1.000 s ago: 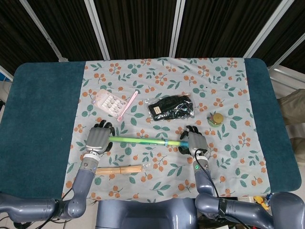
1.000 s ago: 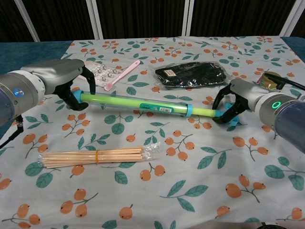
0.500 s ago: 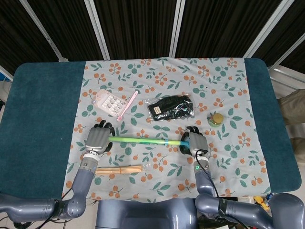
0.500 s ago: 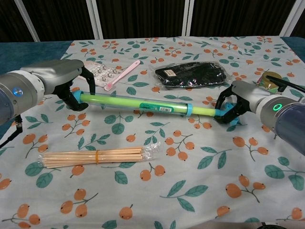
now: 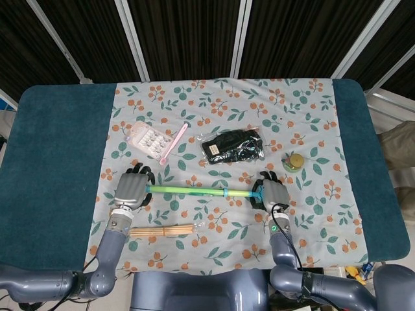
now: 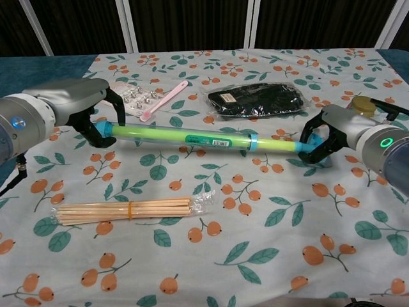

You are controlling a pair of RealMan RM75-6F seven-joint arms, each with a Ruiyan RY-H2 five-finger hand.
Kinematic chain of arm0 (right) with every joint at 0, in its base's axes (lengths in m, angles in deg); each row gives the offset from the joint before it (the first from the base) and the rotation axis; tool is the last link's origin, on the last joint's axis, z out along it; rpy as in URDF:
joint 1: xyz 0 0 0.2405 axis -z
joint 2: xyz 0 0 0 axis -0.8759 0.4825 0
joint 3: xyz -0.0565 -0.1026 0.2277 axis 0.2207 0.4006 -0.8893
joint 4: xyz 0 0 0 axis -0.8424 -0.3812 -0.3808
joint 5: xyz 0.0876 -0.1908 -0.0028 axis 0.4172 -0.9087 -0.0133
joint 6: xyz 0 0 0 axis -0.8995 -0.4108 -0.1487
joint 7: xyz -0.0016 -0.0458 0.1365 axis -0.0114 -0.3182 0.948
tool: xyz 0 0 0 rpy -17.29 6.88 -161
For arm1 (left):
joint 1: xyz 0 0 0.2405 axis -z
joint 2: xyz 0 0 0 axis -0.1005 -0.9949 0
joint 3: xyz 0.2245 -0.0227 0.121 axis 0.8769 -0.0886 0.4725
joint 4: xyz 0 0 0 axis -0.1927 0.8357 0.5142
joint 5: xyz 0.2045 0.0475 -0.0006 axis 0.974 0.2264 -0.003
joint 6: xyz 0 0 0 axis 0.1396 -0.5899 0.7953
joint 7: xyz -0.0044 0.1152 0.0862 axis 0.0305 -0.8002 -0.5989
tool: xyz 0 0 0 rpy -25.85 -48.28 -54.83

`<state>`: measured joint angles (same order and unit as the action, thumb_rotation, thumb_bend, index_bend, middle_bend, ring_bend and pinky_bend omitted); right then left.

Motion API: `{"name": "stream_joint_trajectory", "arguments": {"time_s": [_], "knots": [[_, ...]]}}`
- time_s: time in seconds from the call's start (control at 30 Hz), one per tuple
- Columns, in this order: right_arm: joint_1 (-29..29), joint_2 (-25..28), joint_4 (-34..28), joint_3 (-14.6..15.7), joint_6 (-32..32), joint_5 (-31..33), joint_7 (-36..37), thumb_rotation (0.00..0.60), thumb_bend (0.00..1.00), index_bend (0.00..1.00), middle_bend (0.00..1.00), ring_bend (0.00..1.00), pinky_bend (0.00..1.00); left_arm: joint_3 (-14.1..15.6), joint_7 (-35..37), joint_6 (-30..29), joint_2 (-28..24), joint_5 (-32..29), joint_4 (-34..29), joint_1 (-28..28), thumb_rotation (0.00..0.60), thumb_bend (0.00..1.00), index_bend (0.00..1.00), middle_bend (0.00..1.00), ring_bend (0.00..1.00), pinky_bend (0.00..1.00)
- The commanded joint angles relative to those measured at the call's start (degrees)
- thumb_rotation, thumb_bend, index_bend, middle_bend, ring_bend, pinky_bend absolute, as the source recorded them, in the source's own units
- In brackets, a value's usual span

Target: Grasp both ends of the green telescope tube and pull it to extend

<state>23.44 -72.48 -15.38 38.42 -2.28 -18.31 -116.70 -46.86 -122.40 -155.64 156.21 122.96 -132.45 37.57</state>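
The green telescope tube (image 5: pixel 194 190) (image 6: pixel 182 136) lies across the floral cloth, running left to right, with a blue collar (image 6: pixel 253 143) toward its right and a thinner green section beyond it. My left hand (image 5: pixel 131 189) (image 6: pixel 80 110) grips the tube's blue left end. My right hand (image 5: pixel 273 194) (image 6: pixel 335 131) grips the blue cap at the right end. The tube hangs just above the cloth between the two hands.
A bundle of wooden sticks (image 5: pixel 165 230) (image 6: pixel 128 209) lies in front of the tube. Behind it are a pink spoon (image 5: pixel 174 143), a blister pack (image 5: pixel 148 138), a black packet (image 5: pixel 233 146) (image 6: pixel 259 100) and a small yellow-green pot (image 5: pixel 295 161).
My right hand has moved to the right with the cap, drawing more of the thin inner section out. The left hand has held its place.
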Motion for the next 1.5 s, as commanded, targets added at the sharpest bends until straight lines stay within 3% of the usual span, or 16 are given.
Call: {"name": "stream_joint_trajectory", "arguments": {"time_s": [0.03, 0.8, 1.5], "knots": [[0.37, 0.79, -0.38, -0.04, 0.45, -0.36, -0.13, 0.600, 0.36, 0.65, 0.12, 0.02, 0.16, 0.07, 0.08, -0.24, -0.26, 0.10, -0.35, -0.19, 0.600, 0.42, 0.55, 0.23, 0.10, 0.24], [2.90, 4.69, -1.38, 0.47, 2.23, -0.19, -1.24, 0.600, 0.36, 0.68, 0.12, 0.02, 0.16, 1.53, 2.46, -1.21, -4.73, 1.70, -2.62, -3.20, 0.600, 0.42, 0.56, 0.23, 0.10, 0.24], [5.16, 9.24, -0.54, -0.28, 1.91, 0.20, -0.30, 0.600, 0.36, 0.69, 0.13, 0.02, 0.16, 3.81, 7.89, -0.21, -12.82, 3.38, -2.91, -8.01, 0.600, 0.42, 0.56, 0.23, 0.10, 0.23]]}}
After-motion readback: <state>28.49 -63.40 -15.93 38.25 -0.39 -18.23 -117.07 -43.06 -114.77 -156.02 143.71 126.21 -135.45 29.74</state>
